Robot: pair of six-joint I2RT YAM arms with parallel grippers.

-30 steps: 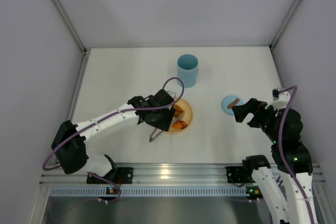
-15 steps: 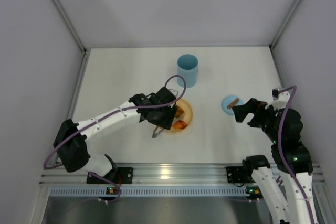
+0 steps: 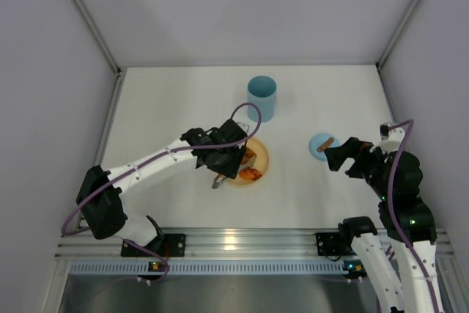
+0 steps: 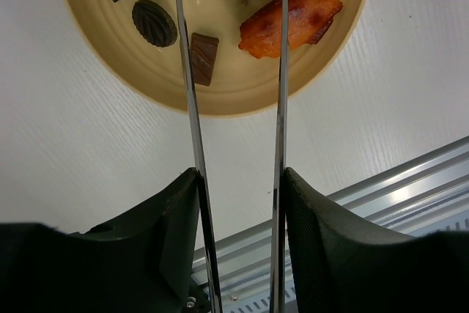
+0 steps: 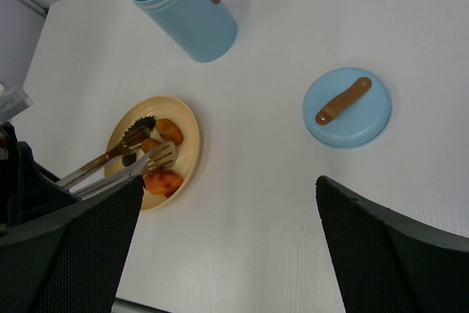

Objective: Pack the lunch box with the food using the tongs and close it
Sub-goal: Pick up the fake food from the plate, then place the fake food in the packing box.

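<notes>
While my left gripper (image 4: 238, 181) is clamped on the tongs (image 4: 192, 93), their two arms reach over the yellow plate (image 4: 146, 71), mid-worktop toward the near edge. Food (image 4: 308, 12) all on the plate: tan piece between the arms, orange-red piece under one arm. Lunch box (image 3: 261, 97) upright, open, near the far edge. My right gripper (image 5: 229, 181): fingers wide apart, empty, near the blue lid (image 5: 347, 108) toward the right edge.

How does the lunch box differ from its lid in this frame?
The lunch box is a tall cylinder standing upright, mouth open; the lid is a flat disc lying tab up. The lunch box stands beyond the plate; the lid lies off to the plate's right. Both are light blue with a brown tab.
</notes>
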